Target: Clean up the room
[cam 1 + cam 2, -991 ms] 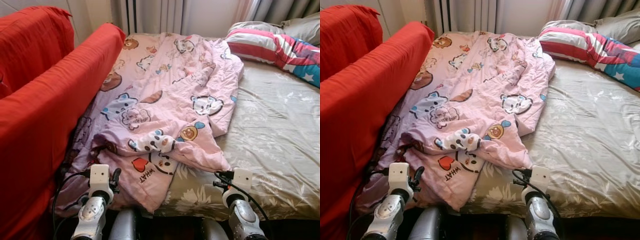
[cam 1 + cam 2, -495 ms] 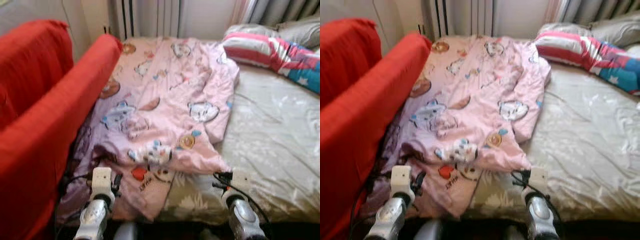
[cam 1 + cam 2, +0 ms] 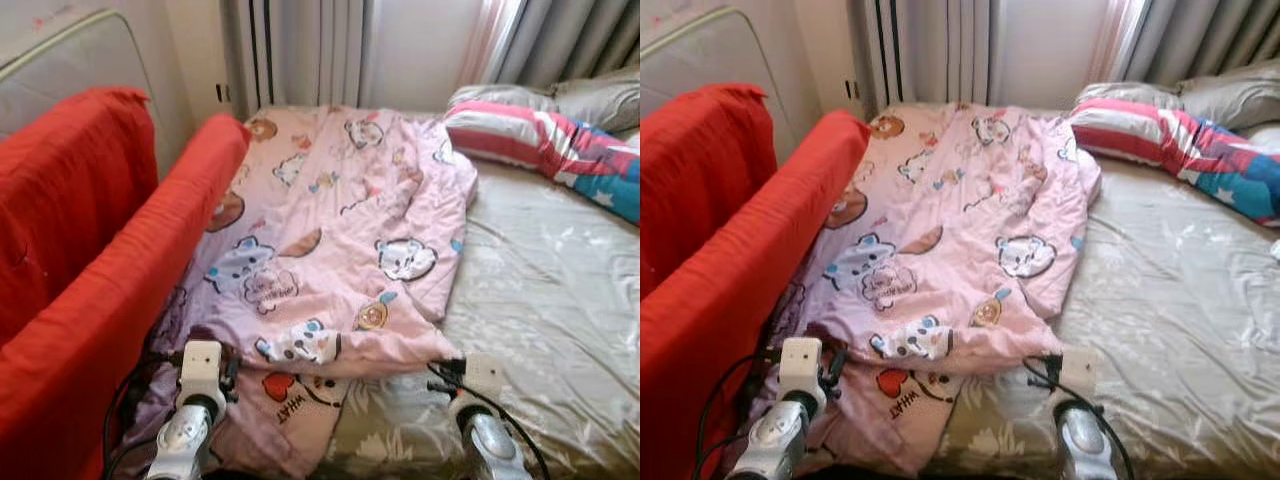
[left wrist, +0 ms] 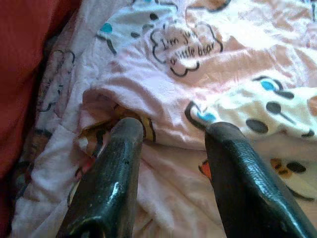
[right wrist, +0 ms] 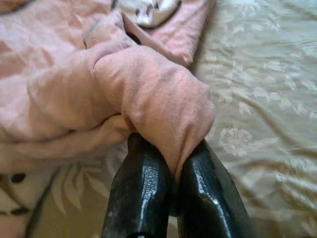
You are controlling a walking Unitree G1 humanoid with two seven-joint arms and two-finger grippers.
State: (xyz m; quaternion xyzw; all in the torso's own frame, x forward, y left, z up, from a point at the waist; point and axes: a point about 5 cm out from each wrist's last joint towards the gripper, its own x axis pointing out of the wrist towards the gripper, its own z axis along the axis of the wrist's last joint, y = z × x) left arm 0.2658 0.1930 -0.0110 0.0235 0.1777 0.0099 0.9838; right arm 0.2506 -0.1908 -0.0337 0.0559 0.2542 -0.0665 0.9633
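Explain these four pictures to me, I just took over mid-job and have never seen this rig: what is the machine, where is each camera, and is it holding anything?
It is a two-armed humanoid standing at the foot of a bed. The two wide pictures come from its head camera, looking down; the two close ones from cameras on each wrist, looking along the black fingers. On the grey floral sheet lies a pink cartoon-print quilt, with a striped pillow at the far right and a red cover along the left. The right end effector is shut on a fold of the quilt's near corner. The left end effector is open, its fingers hanging over the quilt's near edge without gripping it.
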